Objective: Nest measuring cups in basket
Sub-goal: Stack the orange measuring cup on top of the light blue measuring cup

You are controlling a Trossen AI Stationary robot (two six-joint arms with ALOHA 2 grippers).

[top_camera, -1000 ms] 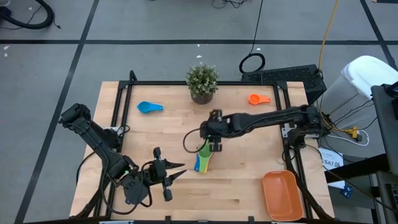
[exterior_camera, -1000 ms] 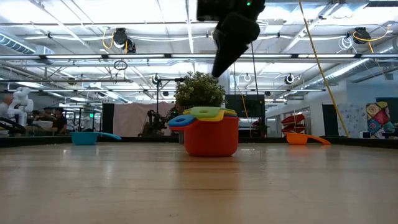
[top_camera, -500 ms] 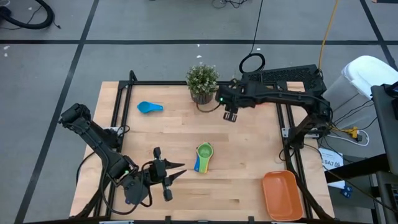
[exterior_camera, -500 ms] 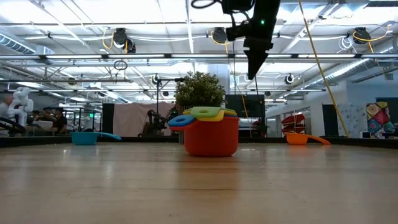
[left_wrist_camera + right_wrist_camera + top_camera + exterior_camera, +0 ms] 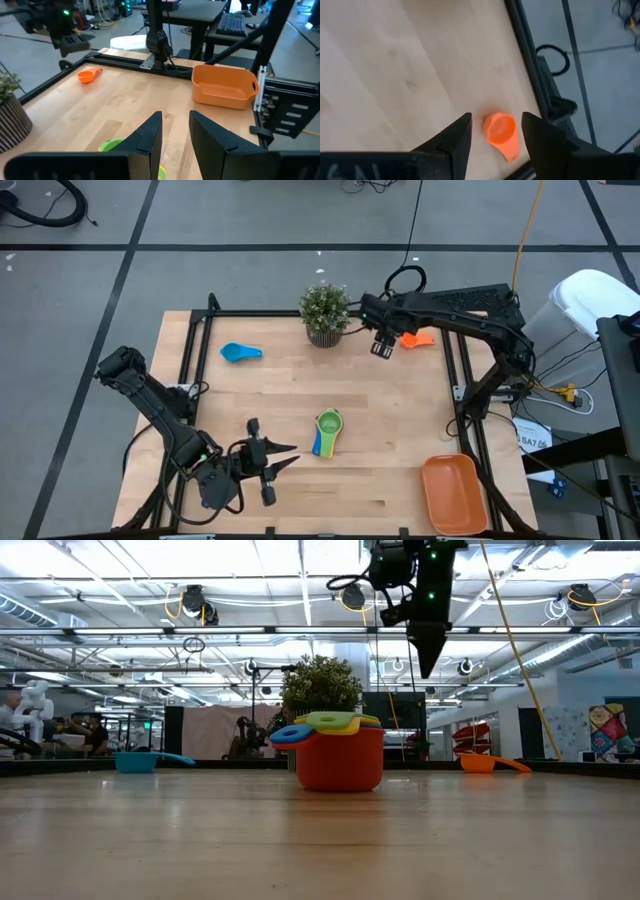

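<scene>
A stack of nested measuring cups (image 5: 326, 433) stands mid-table, a red cup (image 5: 340, 758) outermost, green on top. One orange cup (image 5: 418, 338) lies at the far right and a light blue cup (image 5: 240, 352) at the far left. The orange basket (image 5: 455, 495) sits at the near right corner. My right gripper (image 5: 381, 345) hangs open in the air just left of the orange cup (image 5: 501, 129), pointing steeply down, touching nothing. Near the front edge my left gripper (image 5: 275, 463) stands open and empty, left of the stack.
A small potted plant (image 5: 325, 312) stands at the far edge, close to my right gripper's left. A black frame (image 5: 455, 370) runs along the table's sides. Bare wood lies between the stack and the basket (image 5: 222, 86).
My right gripper has left the stack of cups and swung toward the table's far right, toward the orange cup, rising a little and tipping more steeply down. The stack has stayed in place on the table.
</scene>
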